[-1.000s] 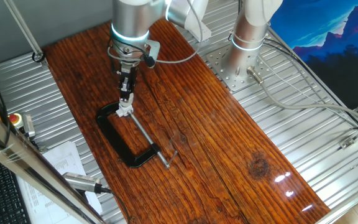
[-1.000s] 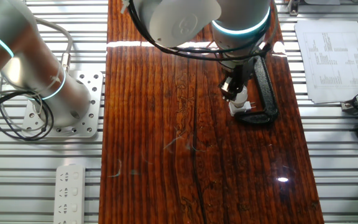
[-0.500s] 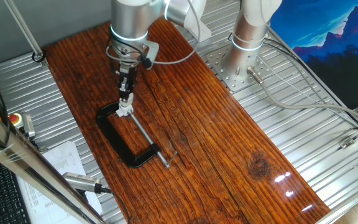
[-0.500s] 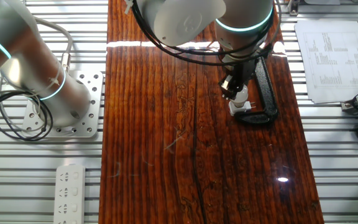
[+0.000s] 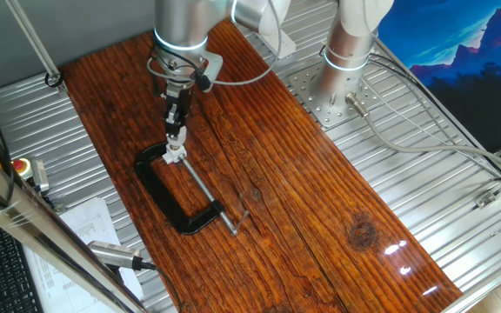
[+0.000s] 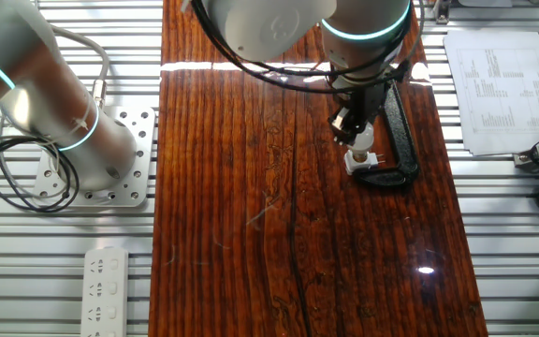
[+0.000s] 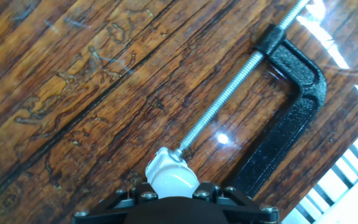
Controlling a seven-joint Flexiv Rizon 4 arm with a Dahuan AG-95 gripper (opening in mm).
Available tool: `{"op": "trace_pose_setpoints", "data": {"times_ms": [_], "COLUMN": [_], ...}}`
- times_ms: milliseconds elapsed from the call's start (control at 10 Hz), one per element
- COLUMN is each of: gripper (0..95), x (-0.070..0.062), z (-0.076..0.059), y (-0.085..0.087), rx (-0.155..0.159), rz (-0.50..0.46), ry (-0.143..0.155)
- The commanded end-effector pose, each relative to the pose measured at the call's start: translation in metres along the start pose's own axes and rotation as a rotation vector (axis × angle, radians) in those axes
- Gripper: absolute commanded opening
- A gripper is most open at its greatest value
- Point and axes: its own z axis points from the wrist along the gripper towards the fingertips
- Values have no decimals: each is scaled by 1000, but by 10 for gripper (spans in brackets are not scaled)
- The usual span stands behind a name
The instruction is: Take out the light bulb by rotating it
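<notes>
My gripper (image 7: 174,190) is shut on the light bulb (image 7: 173,179), a small white rounded bulb that fills the gap between the two black fingers at the bottom of the hand view. Just beyond the bulb sits the white socket block (image 7: 164,160), pressed by the screw of the black C-clamp (image 7: 294,102). In one fixed view the gripper (image 5: 176,133) points straight down above the socket block (image 5: 174,155). In the other fixed view the light bulb (image 6: 364,140) shows under the gripper (image 6: 356,129), just above the socket block (image 6: 359,162).
The C-clamp (image 5: 165,193) lies flat on the dark wooden board (image 5: 303,200), its long steel screw (image 5: 207,193) running toward the near side. A second arm's base (image 5: 342,61) stands on the metal table right of the board. Papers (image 6: 494,89) lie beside the board.
The gripper has risen a little from the socket block while keeping its hold on the bulb. The clamp and socket block have stayed put.
</notes>
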Motion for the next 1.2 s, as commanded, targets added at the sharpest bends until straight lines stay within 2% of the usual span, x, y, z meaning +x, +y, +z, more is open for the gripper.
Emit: {"op": "trace_pose_setpoints", "data": {"times_ms": [100,400,500,800,1000,1200], "gripper": [190,190,0,0,0,0], "x": [2,6,13,28,36,41], "z": [-7,-18,-22,-32,-32,-28], "y": [-3,-13,-21,-39,-41,-39], "rx": [7,26,33,31,51,75], "rz": [94,277,319,405,477,628], "ry": [10,14,13,14,-6,-29]}}
